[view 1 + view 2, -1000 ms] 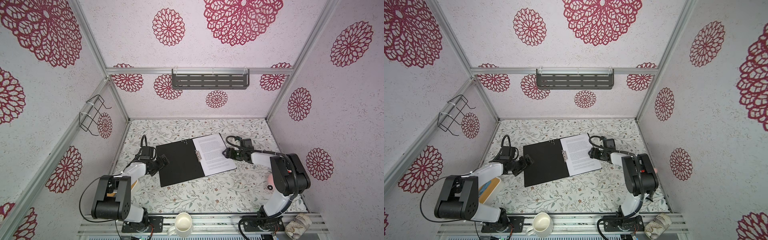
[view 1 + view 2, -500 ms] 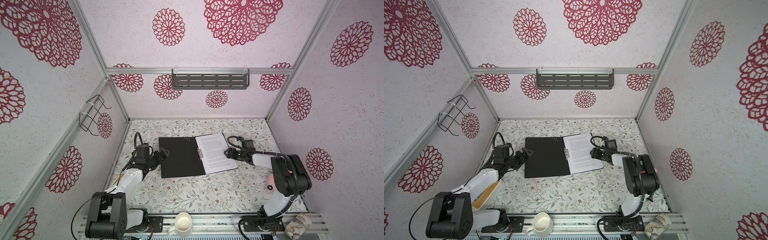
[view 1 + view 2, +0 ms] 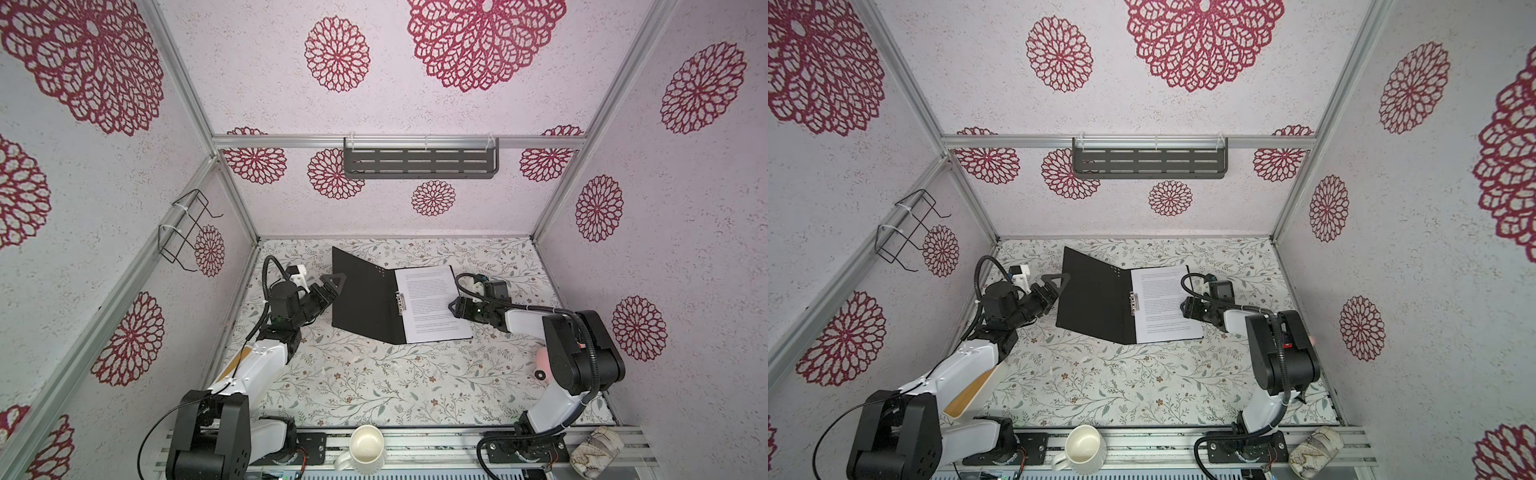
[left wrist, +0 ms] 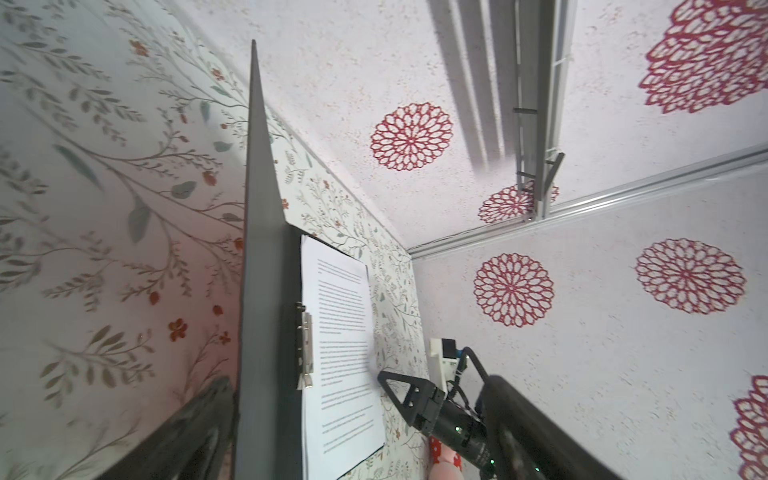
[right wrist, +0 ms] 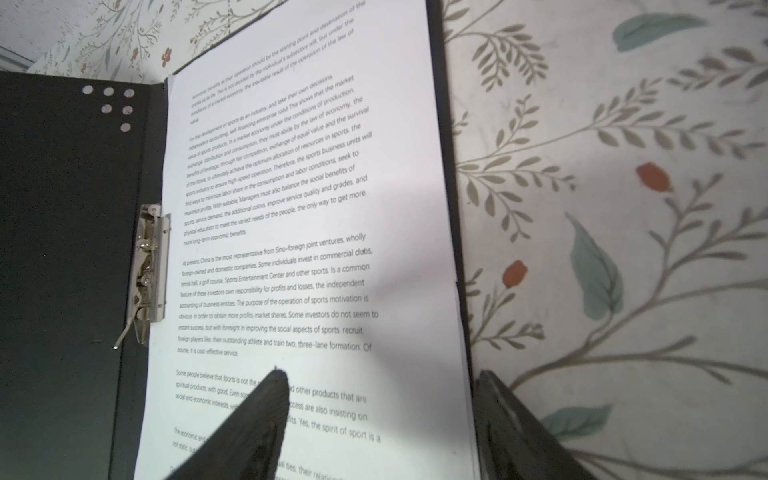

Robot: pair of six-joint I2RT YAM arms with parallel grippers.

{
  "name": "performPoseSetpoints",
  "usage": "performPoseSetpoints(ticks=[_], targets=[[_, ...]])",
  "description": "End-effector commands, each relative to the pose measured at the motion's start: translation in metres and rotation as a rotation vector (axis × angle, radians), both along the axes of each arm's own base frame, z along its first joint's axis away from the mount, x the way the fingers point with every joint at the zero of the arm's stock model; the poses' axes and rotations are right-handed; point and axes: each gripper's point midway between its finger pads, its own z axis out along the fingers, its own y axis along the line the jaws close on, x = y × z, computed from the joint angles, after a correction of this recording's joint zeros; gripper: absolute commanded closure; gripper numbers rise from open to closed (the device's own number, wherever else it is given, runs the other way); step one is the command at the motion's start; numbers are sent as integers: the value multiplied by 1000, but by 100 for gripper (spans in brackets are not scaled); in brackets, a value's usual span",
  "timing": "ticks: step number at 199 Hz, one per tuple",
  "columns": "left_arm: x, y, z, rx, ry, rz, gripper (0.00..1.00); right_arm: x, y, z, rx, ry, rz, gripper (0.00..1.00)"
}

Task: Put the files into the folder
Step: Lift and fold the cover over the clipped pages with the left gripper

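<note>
Black inside up, the folder (image 3: 365, 299) lies open at the tabletop's (image 3: 374, 382) far middle, its left cover tilted up. Your files (image 3: 432, 303) rest on its right half, beside the metal clip (image 3: 400, 300). The right jaws stand apart astride the files' right edge. The left jaws, wide apart, sit at the raised cover's left edge.

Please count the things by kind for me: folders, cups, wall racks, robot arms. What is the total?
Folder: 1
Cups: 2, white mug and marbled cup
Wall racks: 2, grey shelf and wire rack
Robot arms: 2, left arm and right arm
Total: 7
</note>
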Motion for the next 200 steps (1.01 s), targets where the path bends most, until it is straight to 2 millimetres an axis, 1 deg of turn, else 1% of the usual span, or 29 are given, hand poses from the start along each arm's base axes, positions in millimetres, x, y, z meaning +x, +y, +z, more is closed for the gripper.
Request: performPoseSetpoints(ticks=[1, 60, 77, 100, 117, 145, 157, 169, 194, 200], targets=[[-4, -38, 25, -60, -53, -122, 4, -40, 22, -19, 83, 159, 64, 28], [14, -98, 47, -122, -133, -206, 6, -41, 22, -17, 98, 165, 47, 28], [15, -120, 59, -101, -164, -242, 5, -41, 22, -15, 104, 165, 36, 28], [17, -151, 73, -69, -199, -301, 4, -39, 24, -6, 130, 152, 23, 28], [19, -173, 77, -69, -207, -343, 3, -36, 26, 1, 148, 144, 21, 28], [23, -207, 73, -82, -202, -411, 3, -35, 25, 13, 152, 129, 8, 28], [26, -220, 68, -85, -196, -436, 2, -34, 17, 21, 122, 106, -20, 27], [27, -231, 65, -92, -187, -457, 2, -32, 4, 31, 80, 79, -63, 25], [33, -248, 53, -87, -162, -491, 0, -29, -28, 59, 2, 0, -152, 19], [35, -252, 50, -87, -157, -500, 2, -28, -37, 65, -18, -11, -173, 19]])
